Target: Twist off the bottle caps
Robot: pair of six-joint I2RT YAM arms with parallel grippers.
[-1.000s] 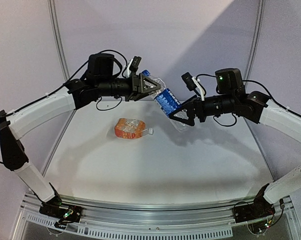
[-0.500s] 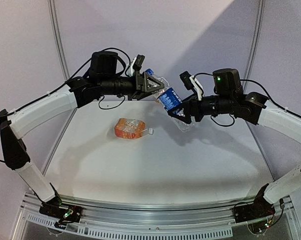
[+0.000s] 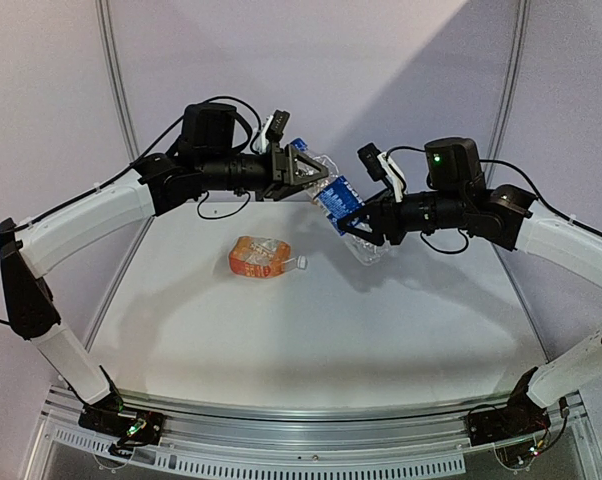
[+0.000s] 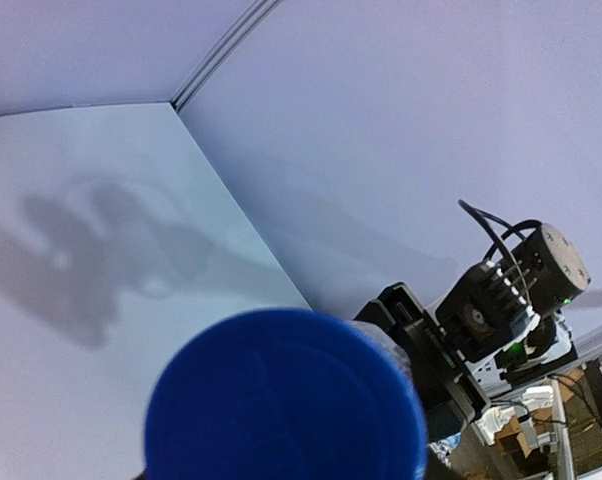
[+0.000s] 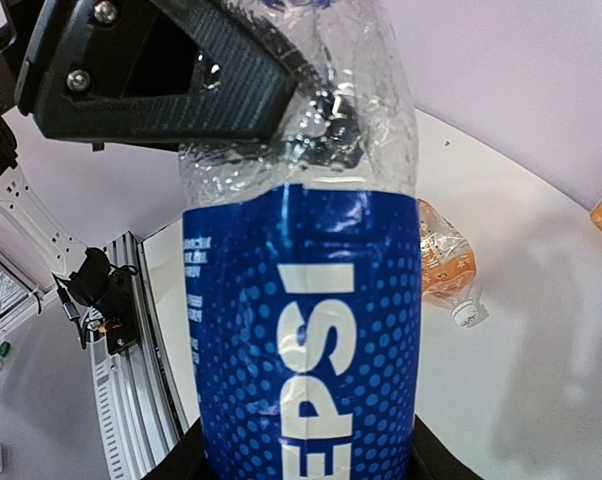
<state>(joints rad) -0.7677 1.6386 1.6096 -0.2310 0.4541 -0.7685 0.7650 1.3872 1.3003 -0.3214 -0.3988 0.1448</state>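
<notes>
A slim clear water bottle (image 3: 339, 198) with a blue label (image 5: 301, 330) hangs tilted above the table between both arms. My left gripper (image 3: 303, 168) is opening at its upper end, by the dark blue cap (image 4: 281, 400), which fills the bottom of the left wrist view. Lower down, my right gripper (image 3: 359, 225) is shut on the bottle's body, a finger pressed to each side of the label (image 5: 306, 462). The wider orange bottle (image 3: 259, 256) lies flat on the table, its white cap (image 3: 301, 262) pointing right, apart from both grippers.
The white table (image 3: 311, 330) is enclosed by pale walls (image 3: 381, 60) at the back and sides. A metal rail (image 3: 311, 445) with both arm bases runs along the near edge. The orange bottle (image 5: 443, 255) lies below and left of the held one.
My right gripper was open around the lower part of the bottle, then shut on its body. The left gripper began to open and barely shifted.
</notes>
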